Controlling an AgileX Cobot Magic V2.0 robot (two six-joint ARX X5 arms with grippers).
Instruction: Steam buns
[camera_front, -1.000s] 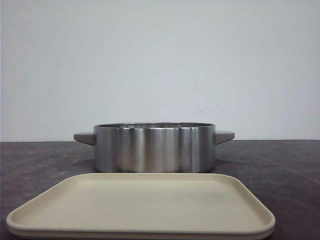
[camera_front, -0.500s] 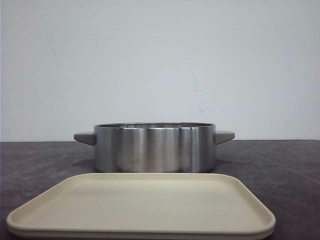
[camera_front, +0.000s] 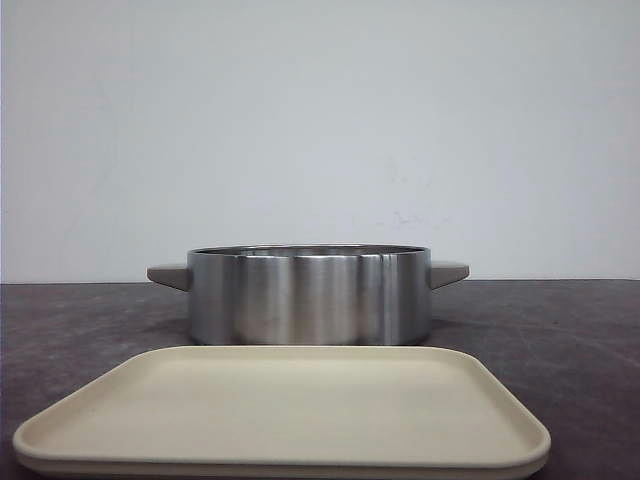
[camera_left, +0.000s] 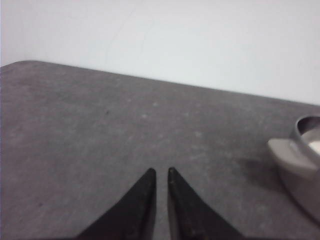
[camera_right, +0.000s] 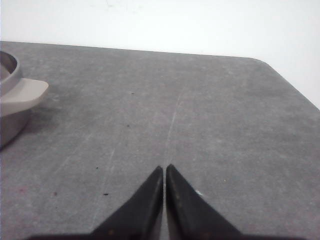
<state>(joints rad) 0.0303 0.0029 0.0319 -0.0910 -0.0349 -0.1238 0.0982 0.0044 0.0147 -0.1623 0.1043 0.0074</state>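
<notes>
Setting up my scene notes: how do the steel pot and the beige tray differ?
The round stainless steel pot is shiny with tall walls and grey side handles; the rectangular beige tray is matte, shallow and has no handles. The pot stands farther back on the dark grey table, the tray nearer the camera. No buns show on the tray.

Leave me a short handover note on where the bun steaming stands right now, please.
Left end effector: shut, empty, over bare table, the pot's handle off to one side.
Right end effector: shut, empty, over bare table on the pot's other side.
Steel pot: mid-table, no lid on; its inside cannot be seen.
Beige tray: in front of the pot, nothing on it.
Buns: none visible in any view, so whether they are in the pot cannot be told.
Left: check the pot before anything else.
</notes>
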